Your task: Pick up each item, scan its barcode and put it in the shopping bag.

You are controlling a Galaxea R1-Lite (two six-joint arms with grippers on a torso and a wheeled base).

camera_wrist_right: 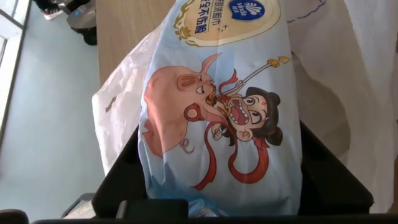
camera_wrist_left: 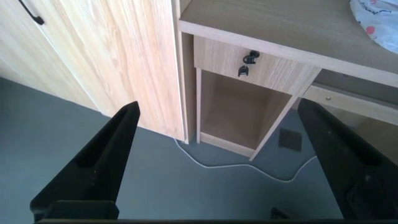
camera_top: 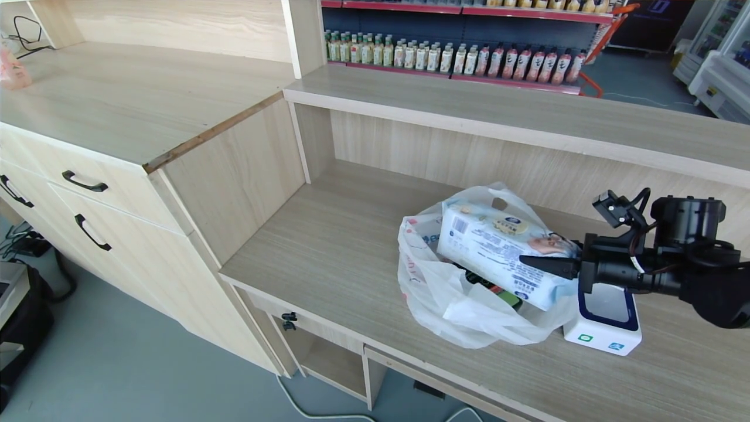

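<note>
Below and left of the shopping bag (camera_top: 433,293), the left claw (camera_wrist_left: 217,106) is held spread wide and empty over the floor, probably parked out of the way. The bag is slumped open on the surface (camera_top: 328,252), with a dark item (camera_top: 495,291) seen inside. A pack of wipes (camera_top: 498,249) is laid slantwise across the bag's mouth, clamped at one end by the right claw (camera_top: 530,264), seemingly for release inside. A scanner (camera_top: 606,322) is placed just right of the bag.

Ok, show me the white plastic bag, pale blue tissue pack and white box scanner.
white plastic bag (camera_top: 436,293), head view, front wall.
pale blue tissue pack (camera_top: 498,252), head view, top face.
white box scanner (camera_top: 603,337), head view, front side.
</note>
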